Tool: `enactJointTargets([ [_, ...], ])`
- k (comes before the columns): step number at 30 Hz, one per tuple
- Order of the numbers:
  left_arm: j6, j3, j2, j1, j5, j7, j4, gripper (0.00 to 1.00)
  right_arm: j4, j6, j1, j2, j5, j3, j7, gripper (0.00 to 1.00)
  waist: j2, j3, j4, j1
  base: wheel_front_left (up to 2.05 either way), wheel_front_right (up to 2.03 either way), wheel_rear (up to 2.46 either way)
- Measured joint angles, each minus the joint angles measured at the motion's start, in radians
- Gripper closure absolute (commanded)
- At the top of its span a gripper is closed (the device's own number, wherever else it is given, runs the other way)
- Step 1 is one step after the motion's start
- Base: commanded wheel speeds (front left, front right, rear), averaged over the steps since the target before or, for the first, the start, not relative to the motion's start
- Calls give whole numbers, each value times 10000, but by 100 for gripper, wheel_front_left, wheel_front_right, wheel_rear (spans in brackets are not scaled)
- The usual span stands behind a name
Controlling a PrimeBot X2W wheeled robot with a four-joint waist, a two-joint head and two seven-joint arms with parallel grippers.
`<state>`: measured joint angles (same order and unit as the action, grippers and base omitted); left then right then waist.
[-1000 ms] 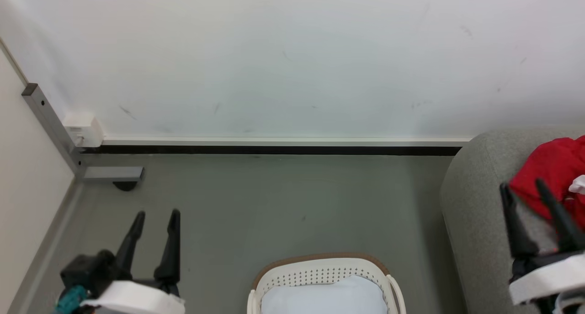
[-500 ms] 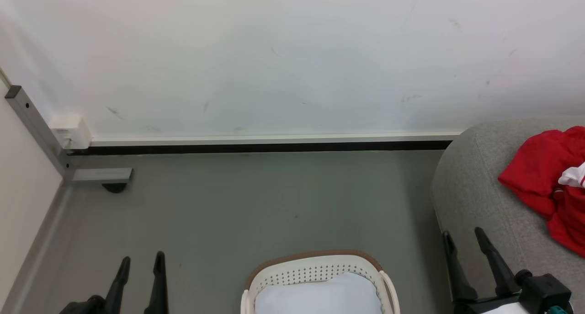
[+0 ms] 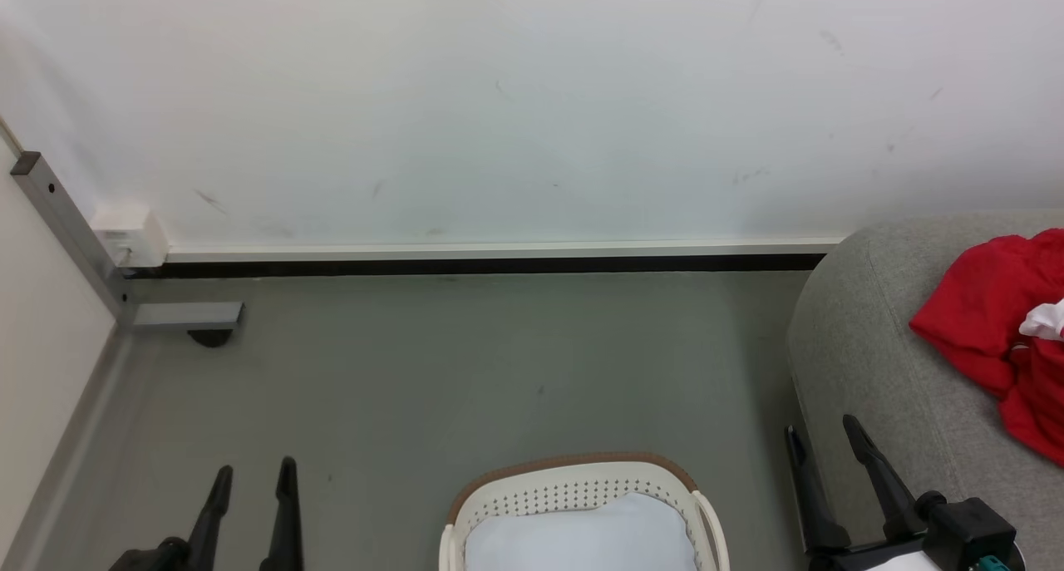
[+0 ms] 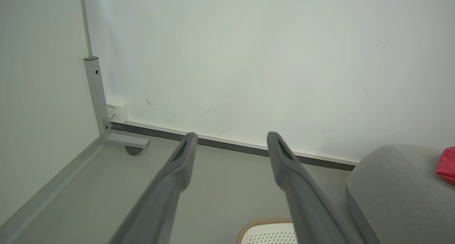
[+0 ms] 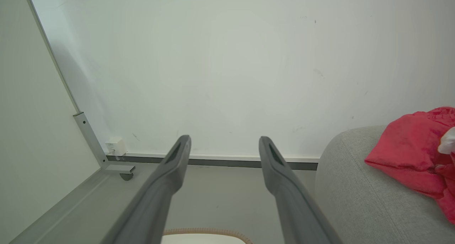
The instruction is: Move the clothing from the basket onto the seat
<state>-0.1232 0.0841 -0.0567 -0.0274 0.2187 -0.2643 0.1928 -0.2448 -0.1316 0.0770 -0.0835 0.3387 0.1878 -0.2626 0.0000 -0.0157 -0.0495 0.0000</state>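
Left claw (image 3: 255, 471) and right claw (image 3: 823, 430) both spread open, holding nothing, cream laundry basket (image 3: 573, 465) containing pale fabric (image 3: 582, 538), red clothing (image 3: 981, 305) heaped on grey seat (image 3: 864, 347).

Soft matt red cloth, that's the clothing (image 3: 985, 313), crumpled on the seat (image 3: 864, 355) with its rough light grey woven upholstery. The basket (image 3: 573, 496) is smooth cream plastic, perforated, thin brown rim. Matt grey floor (image 3: 465, 371), smooth; dull grey metal post (image 3: 68, 226) in the corner.
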Motion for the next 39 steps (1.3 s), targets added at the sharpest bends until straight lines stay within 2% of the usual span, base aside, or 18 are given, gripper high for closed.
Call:
enactJointTargets([
  [13,-56,-138,71,85,-63,0,196,0,-119,0,17,-40,-31,-12,2,0,0,26,50,0,0,0,0],
  [14,-56,-163,94,52,-63,2,276,100,-188,-2,-27,-31,-31,-2,8,100,0,26,50,0,0,0,0],
  [18,-54,-201,167,-73,52,100,579,100,-435,-2,-243,-8,163,15,79,100,0,29,56,0,0,0,0],
  [39,-54,-71,167,181,3758,1074,575,100,-355,-2,-191,-10,3584,-654,963,100,0,56,132,0,0,0,0],
])
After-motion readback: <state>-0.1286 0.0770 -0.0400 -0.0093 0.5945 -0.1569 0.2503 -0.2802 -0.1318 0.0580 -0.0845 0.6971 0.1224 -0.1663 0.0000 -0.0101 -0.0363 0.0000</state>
